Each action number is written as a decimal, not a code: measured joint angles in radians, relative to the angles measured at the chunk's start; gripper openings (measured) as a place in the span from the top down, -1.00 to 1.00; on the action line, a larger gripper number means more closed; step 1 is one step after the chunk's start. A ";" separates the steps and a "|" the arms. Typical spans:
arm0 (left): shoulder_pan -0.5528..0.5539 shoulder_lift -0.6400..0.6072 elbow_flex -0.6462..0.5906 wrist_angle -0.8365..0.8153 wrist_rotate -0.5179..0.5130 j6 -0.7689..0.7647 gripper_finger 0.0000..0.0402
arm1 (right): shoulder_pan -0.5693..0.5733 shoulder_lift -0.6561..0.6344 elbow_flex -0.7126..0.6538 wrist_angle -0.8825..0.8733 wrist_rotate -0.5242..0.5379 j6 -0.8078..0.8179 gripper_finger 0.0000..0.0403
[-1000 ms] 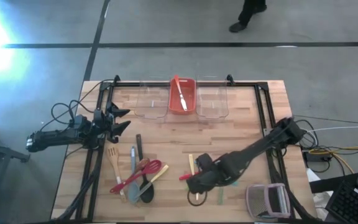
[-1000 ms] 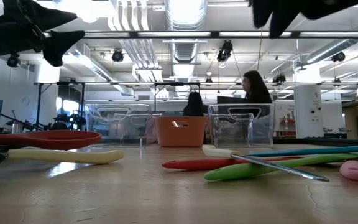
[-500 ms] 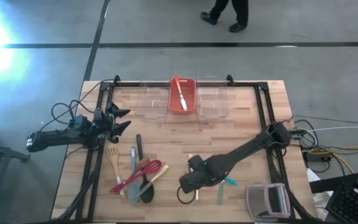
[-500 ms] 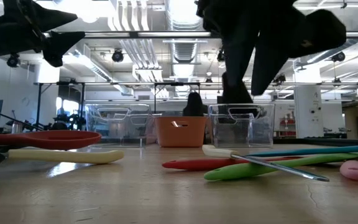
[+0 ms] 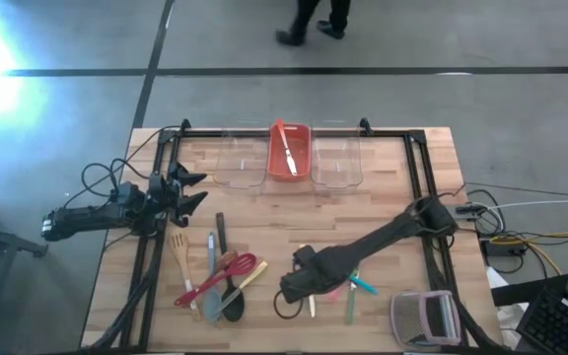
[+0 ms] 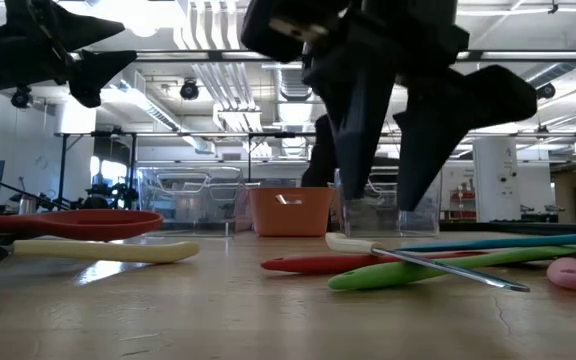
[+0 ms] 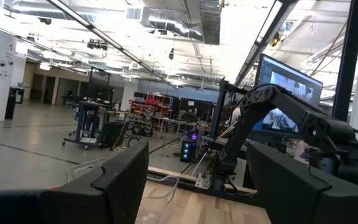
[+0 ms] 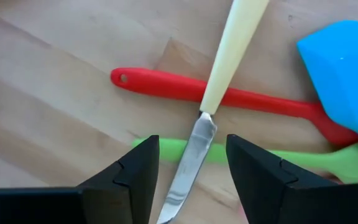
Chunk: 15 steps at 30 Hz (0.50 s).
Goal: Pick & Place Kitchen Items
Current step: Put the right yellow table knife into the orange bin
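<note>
Cream-handled knife [image 8: 211,106] lies across red spoon [image 8: 229,96] and green spoon [image 8: 303,158].
Right gripper [image 8: 188,165] jaws open above its blade; left gripper [image 5: 187,189] jaws open, frame left; blue spatula [image 8: 344,74] adjacent.

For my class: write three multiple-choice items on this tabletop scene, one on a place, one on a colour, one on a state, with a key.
1. Where is the right gripper?
A. over the small utensils near the table's front edge
B. above the bins
C. off the table

2. What colour is the middle bin of the row?
A. clear
B. red
C. blue

3. How do the right gripper's fingers stand?
A. shut on the knife
B. shut, empty
C. open either side of the knife

Key: 1 A, the high view shows it there; 2 B, clear bins flank it; 3 C, the wrist view shows gaps beside the blade.
</note>
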 joint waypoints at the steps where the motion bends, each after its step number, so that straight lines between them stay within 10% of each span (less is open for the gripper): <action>1: 0.000 0.000 0.000 0.000 0.000 0.000 -0.36 | -0.001 0.003 0.000 0.000 -0.003 0.001 0.09; 15: 0.000 0.000 0.000 -0.002 0.000 0.000 -0.36 | -0.014 0.045 -0.003 0.001 -0.017 0.003 0.11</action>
